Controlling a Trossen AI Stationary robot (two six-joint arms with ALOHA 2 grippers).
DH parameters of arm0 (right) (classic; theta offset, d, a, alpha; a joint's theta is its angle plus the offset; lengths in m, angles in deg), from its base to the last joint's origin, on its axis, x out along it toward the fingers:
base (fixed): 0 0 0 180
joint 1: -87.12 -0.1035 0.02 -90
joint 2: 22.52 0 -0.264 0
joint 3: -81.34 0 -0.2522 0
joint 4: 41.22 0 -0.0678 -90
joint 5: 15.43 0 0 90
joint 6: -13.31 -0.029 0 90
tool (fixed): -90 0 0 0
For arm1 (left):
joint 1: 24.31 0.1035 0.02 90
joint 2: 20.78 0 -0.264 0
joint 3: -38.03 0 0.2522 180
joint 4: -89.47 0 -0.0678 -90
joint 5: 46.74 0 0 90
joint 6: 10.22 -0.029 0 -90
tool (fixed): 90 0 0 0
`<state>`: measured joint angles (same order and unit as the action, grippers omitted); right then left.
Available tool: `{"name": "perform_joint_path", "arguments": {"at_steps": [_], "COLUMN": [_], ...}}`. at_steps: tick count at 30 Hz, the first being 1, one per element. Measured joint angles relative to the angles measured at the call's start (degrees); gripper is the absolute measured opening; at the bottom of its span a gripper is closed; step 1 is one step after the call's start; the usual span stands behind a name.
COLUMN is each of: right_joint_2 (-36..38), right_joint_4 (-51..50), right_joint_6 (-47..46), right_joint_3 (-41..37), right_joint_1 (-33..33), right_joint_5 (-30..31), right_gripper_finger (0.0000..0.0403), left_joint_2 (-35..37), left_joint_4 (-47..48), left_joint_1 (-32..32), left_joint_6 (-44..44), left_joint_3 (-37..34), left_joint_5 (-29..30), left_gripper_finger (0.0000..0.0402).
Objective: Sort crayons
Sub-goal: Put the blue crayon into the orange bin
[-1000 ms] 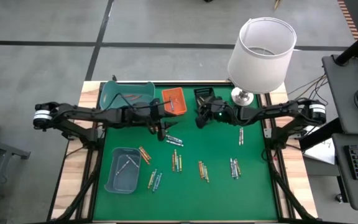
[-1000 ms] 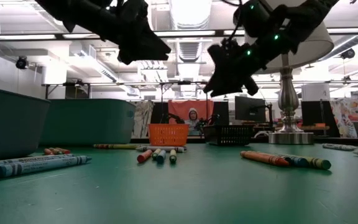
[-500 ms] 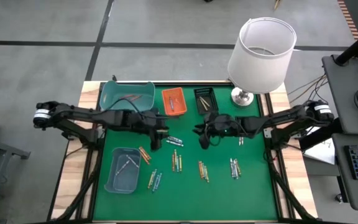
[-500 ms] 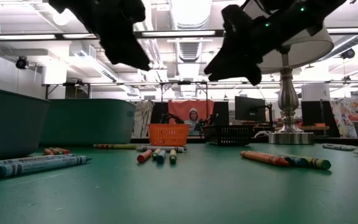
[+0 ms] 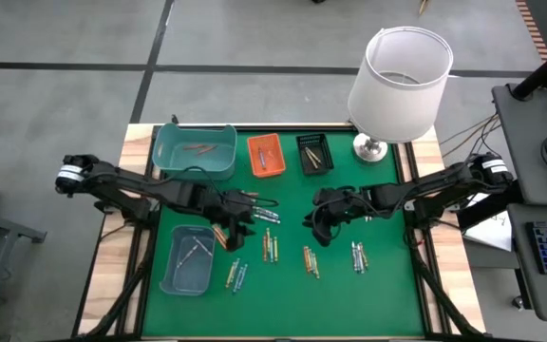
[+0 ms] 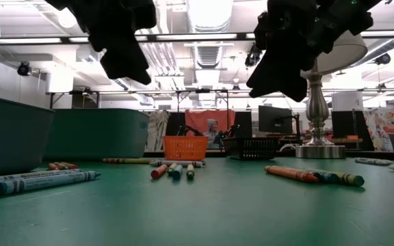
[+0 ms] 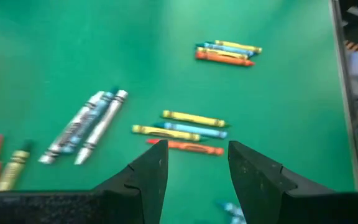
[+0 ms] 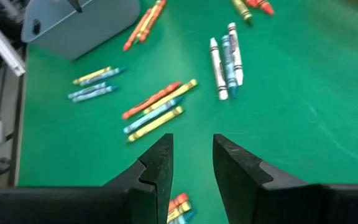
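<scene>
Many crayons lie flat in small groups on the green mat: a silvery pair [image 5: 267, 216], a mixed group [image 5: 270, 248], more crayons [image 5: 309, 260] and others [image 5: 358, 255]. My left gripper [image 5: 238, 228] hangs open above the mat left of centre. Past its fingers the left wrist view shows a yellow, blue and orange group [image 7: 182, 132]. My right gripper [image 5: 315, 228] hangs open above the mat right of centre, over another mixed group [image 8: 157, 106]. Neither gripper holds anything.
Along the far edge stand a teal bin [image 5: 196, 150], an orange tray [image 5: 264, 155] and a black tray [image 5: 314, 152], the orange tray with one crayon inside and the others with a few. A grey-blue tray [image 5: 188, 258] sits near left. A lamp [image 5: 399, 76] stands at the far right corner.
Both grippers have come away from the far trays toward the table's near edge, staying above the mat. My left gripper left the orange tray's side, and my right gripper left the black tray's. In the low view both now point more steeply down.
</scene>
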<state>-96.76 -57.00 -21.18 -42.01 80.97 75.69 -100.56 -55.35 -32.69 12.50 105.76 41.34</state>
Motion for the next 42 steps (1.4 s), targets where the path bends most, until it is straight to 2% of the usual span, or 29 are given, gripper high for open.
{"name": "perform_joint_path", "arguments": {"at_steps": [3,9,13,18,24,29,35,42], "right_joint_2": [0.0,0.0,0.0,0.0,0.0,0.0,0.0,0.0], "right_joint_4": [0.1,-3.4,-7.5,-12.4,-15.9,-16.5,-17.1,-20.5], "right_joint_6": [1.7,5.9,9.0,11.6,11.5,11.6,11.9,12.2], "right_joint_3": [0.0,2.1,5.1,8.4,10.8,11.0,10.8,10.6], "right_joint_1": [0.2,0.6,0.7,0.7,0.4,0.1,0.1,0.1], "right_joint_5": [-0.2,-0.1,-0.1,-0.1,0.1,0.4,0.4,0.4], "right_gripper_finger": [0.0100,0.0098,0.0098,0.0098,0.0098,0.0098,0.0098,0.0098], "left_joint_2": [-2.6,-10.1,-15.9,-20.4,-23.0,-23.2,-23.2,-26.2], "left_joint_4": [1.2,6.3,6.3,6.4,8.8,8.5,8.3,9.0], "left_joint_1": [-1.4,-4.3,-5.2,-5.5,-5.5,-8.1,-10.2,-11.1], "left_joint_6": [0.4,-5.2,-3.0,2.5,18.1,29.2,34.0,36.4], "left_joint_3": [2.7,8.2,10.3,13.0,15.3,15.5,16.3,17.6], "left_joint_5": [-1.6,-1.5,-0.4,0.4,7.2,15.6,20.3,20.6], "left_gripper_finger": [0.0150,0.0150,0.0150,0.0150,0.0150,0.0150,0.0150,0.0150]}}
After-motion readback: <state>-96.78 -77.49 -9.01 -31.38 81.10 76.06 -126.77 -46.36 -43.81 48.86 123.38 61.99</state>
